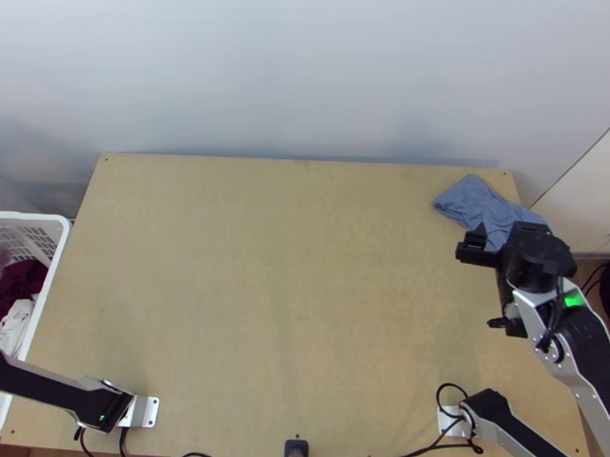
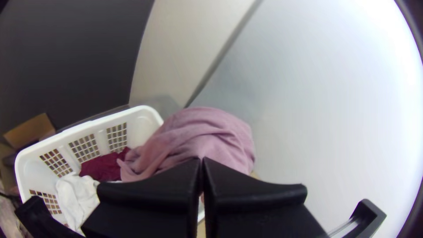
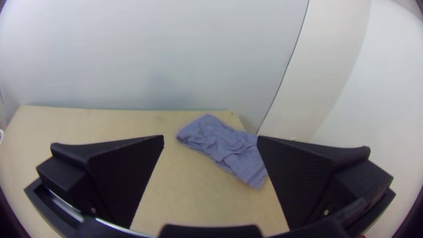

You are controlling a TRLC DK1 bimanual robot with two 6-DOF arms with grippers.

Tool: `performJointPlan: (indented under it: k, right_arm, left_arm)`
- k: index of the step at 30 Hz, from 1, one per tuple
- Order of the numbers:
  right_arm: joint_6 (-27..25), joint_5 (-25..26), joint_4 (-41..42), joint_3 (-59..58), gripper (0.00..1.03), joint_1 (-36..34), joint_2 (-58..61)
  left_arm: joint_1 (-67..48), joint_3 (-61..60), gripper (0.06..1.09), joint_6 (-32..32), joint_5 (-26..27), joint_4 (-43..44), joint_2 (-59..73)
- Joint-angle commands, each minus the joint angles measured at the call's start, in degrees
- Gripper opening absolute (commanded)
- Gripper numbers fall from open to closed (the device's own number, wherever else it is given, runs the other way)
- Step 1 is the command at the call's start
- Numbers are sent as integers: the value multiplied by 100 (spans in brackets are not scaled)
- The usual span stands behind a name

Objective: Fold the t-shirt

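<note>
At the left of the light wooden table [image 1: 262,307], the white basket [image 1: 61,244] holds a white cloth [image 1: 15,324] and, farther along, a dark red cloth [image 1: 18,286]. Over it, the left gripper [image 2: 202,160] is closed on the pink cloth [image 2: 207,132], which hangs bunched and creased right at its fingertips. Farther up, on the right side, the right gripper [image 1: 507,230] stands wide open, gripping nothing. Just beyond its fingertips the blue cloth [image 1: 476,201] lies folded into a wrinkled bundle by the table's far right corner, reaching the right edge.
</note>
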Motion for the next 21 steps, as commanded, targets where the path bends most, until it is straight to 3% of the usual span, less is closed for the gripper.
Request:
performJointPlan:
  k: [1, 4, 10, 16, 21]
  right_arm:
    - [1, 4, -1, 80, 99, -80, -286]
    - [-16, 4, -1, 80, 99, -204, -427]
    - [-43, 4, -10, 123, 99, -291, -620]
    - [-78, 4, -124, 264, 99, -353, -726]
    - [-78, 4, -274, 220, 99, -406, -875]
  left_arm:
    - [-1130, -423, 9, 67, 363, -238, -1686]
    - [-1965, -810, 9, -4, 363, -238, -2293]
    - [-4320, -1988, 9, -786, 90, 166, -3339]
    - [-7396, -3438, 9, -1234, -1492, 1133, -3857]
    - [-9242, -4492, 9, -1322, -2423, 1660, -3804]
